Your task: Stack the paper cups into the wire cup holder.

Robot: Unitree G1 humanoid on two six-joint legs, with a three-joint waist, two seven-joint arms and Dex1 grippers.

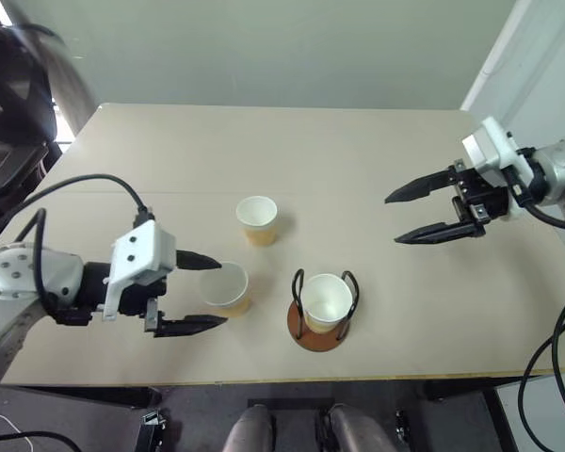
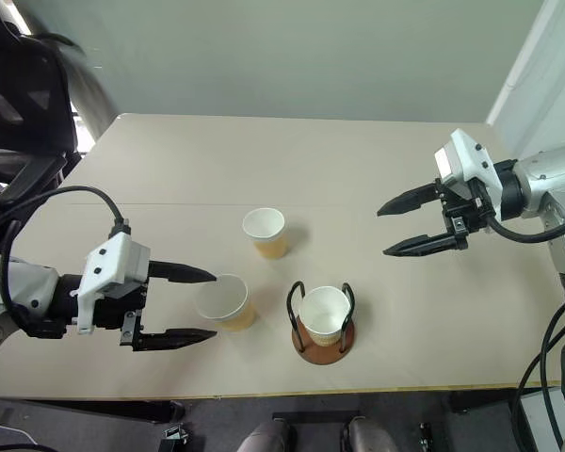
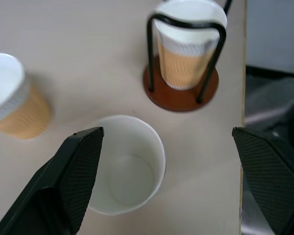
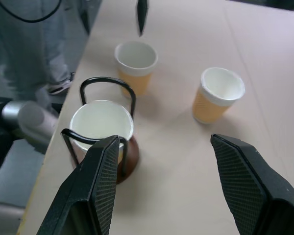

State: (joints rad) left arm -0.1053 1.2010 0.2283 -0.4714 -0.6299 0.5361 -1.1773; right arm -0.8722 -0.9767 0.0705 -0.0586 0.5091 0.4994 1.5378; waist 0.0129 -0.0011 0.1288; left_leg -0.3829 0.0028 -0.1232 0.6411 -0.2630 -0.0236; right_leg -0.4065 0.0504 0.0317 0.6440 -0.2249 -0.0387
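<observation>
On the left, the left gripper (image 1: 207, 294) reaches in low over the pale, smooth counter (image 1: 377, 160), its flat black textured fingers (image 3: 78, 169) spread wide with nothing held. The jaws are still above and short of the nearest paper cup (image 1: 225, 287), which sits upright on the counter. This cup is tapered, ribbed tan outside and plain white inside with a rolled rim. A second cup (image 1: 257, 220) of the same make stands upright farther back, apart from the first. To the right of the near cup is the wire cup holder (image 1: 324, 320): a round reddish-brown wooden disc with thin black wire loops rising from it. A third cup (image 1: 327, 299) sits upright inside those loops. At far right, the right gripper (image 1: 401, 217) hangs above the counter, well apart from the holder, its jaws partly open and empty.
</observation>
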